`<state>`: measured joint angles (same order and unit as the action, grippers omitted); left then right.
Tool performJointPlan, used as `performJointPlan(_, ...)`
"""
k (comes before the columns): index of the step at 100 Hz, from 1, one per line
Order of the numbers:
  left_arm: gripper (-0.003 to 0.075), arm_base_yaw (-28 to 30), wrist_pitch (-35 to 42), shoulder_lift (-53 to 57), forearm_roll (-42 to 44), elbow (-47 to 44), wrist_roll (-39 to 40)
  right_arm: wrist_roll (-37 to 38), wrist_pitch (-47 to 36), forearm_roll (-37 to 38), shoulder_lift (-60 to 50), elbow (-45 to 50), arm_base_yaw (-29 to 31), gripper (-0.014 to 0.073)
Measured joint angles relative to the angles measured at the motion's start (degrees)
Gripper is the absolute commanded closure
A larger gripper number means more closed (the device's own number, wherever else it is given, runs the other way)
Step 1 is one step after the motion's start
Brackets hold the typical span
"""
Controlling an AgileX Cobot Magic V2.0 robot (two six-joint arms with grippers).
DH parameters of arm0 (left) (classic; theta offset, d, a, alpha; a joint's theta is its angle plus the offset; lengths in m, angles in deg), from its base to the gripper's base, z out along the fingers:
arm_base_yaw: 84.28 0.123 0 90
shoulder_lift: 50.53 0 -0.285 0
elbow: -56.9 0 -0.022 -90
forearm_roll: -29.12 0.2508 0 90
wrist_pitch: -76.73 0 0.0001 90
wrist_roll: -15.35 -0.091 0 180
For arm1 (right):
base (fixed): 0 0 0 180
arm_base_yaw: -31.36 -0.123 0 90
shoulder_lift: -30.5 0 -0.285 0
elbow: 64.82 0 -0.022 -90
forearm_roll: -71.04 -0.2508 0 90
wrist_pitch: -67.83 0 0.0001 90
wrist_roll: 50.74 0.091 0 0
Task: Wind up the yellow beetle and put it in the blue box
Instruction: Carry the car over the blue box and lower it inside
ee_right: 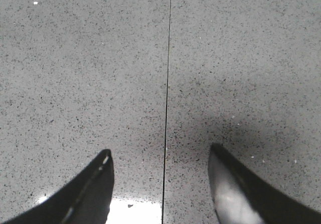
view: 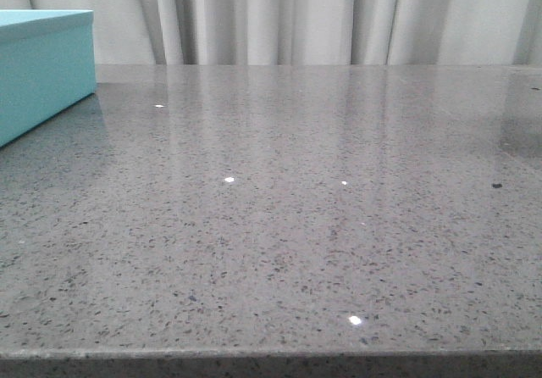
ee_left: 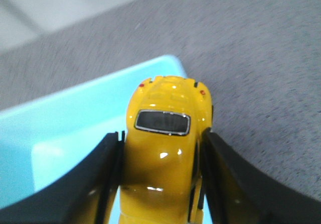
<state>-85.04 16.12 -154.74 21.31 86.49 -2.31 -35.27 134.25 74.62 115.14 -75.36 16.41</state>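
Note:
In the left wrist view my left gripper (ee_left: 161,148) is shut on the yellow beetle (ee_left: 168,133), its black fingers (ee_left: 100,174) pressed against both sides of the car. The beetle hangs over a corner of the blue box (ee_left: 75,128); the box looks open there, with a pale inner floor, though the view is blurred. In the front view the blue box (view: 42,64) stands at the far left of the table; neither the beetle nor any arm shows there. My right gripper (ee_right: 160,156) is open and empty above the bare grey table.
The grey speckled table (view: 288,225) has its front edge along the bottom of the front view. A thin dark seam (ee_right: 167,83) runs across the tabletop under my right gripper. Pale curtains (view: 296,13) hang behind the table.

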Motion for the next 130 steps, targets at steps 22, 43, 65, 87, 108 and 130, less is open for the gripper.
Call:
performJointPlan(22, 0.0574, 6.74, -2.76, 0.13, 0.33, -2.78, 4.83, -0.04, -0.04, -0.10, 0.00, 0.00, 0.00, 0.0169)
performJointPlan(43, 0.0574, 7.82, -1.61, 0.13, 0.65, -10.72, 5.71, -0.04, -0.13, -0.10, 0.00, 0.00, 0.00, 0.0169)
performJointPlan(65, 0.0574, 7.82, 3.09, -0.01, 1.35, -18.28, 5.71, -0.04, -0.13, -0.21, 0.00, 0.00, 0.00, 0.0169)
performJointPlan(87, 0.0569, 7.82, 3.64, -2.36, 1.87, -19.43, 5.78, -0.13, -0.26, -0.40, 0.00, 0.00, 0.00, 0.0169)
performJointPlan(108, 0.0569, 7.82, 3.51, -4.49, 1.93, -19.49, 5.78, -0.13, -0.26, -0.53, 0.00, 0.00, 0.00, 0.0169)
performJointPlan(130, 0.0384, 7.82, 3.39, -4.49, 2.07, -19.49, 5.78, -0.13, -0.26, -0.53, 0.00, 0.00, 0.00, 0.0169)
